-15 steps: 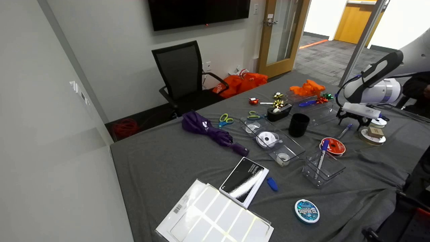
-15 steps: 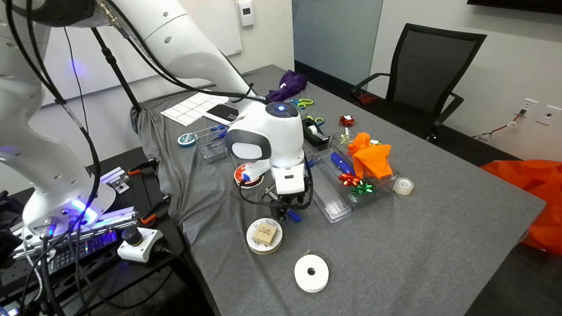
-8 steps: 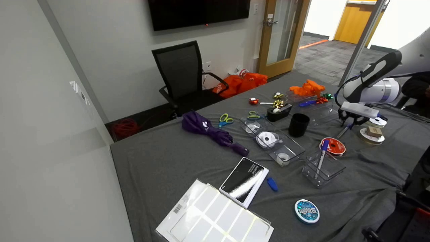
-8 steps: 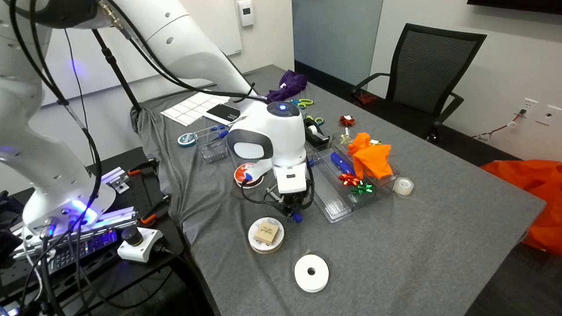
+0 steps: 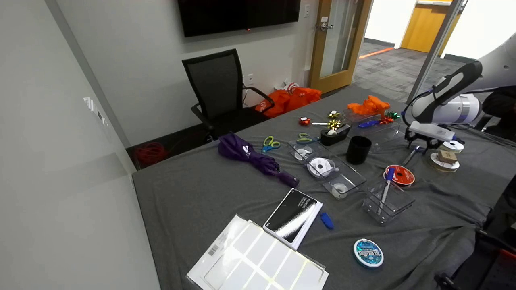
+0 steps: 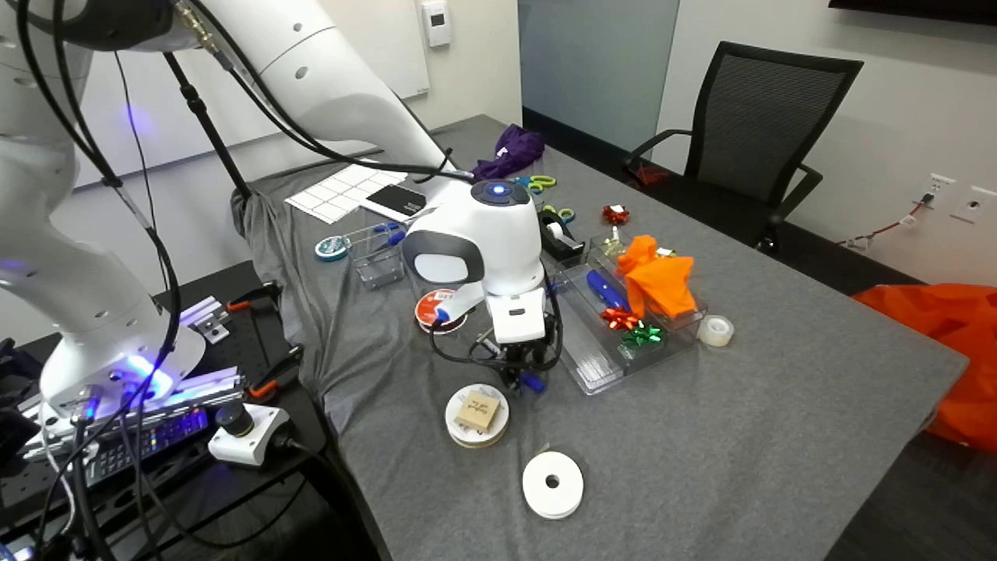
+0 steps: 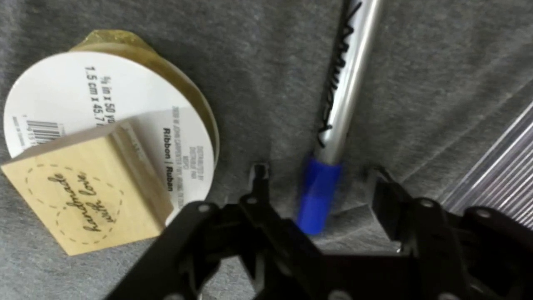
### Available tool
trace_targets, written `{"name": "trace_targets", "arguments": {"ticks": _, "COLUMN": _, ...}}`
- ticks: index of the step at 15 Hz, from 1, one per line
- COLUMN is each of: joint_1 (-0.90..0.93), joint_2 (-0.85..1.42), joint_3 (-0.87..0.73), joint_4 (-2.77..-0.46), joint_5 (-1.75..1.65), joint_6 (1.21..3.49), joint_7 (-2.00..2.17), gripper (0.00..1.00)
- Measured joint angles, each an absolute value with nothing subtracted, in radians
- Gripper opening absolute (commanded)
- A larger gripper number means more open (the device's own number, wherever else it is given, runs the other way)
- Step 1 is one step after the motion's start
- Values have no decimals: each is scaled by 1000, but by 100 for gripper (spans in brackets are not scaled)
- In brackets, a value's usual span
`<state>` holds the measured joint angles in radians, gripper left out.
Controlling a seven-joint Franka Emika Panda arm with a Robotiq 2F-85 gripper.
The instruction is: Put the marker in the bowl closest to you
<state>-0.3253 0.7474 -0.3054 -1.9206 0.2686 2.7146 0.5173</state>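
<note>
The robot's gripper is holding nothing, its two fingers standing well apart at the lower center of the wrist view, with the blue cap of a silver marker showing between them, touching neither. The marker is lying aslant on gray cloth. At left, a ribbon spool is bearing a wooden stamp block. In an exterior view, a flat-looking orange-red round object is lying right of center, near the marker's other end, just above a clear bin.
</note>
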Motion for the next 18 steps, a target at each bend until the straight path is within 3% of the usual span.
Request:
{"name": "trace_targets", "arguments": {"ticks": 2, "joint_1": -325, "joint_2": 747, "joint_3": -306, "joint_4": -1922, "joint_5": 269, "joint_6": 2718, "joint_7": 517, "gripper": 100}}
{"name": "trace_targets", "arguments": {"ticks": 18, "joint_1": -332, "joint_2": 735, "joint_3": -316, "joint_4": -1940, "joint_5": 269, "joint_6": 2718, "joint_7": 465, "gripper": 100}}
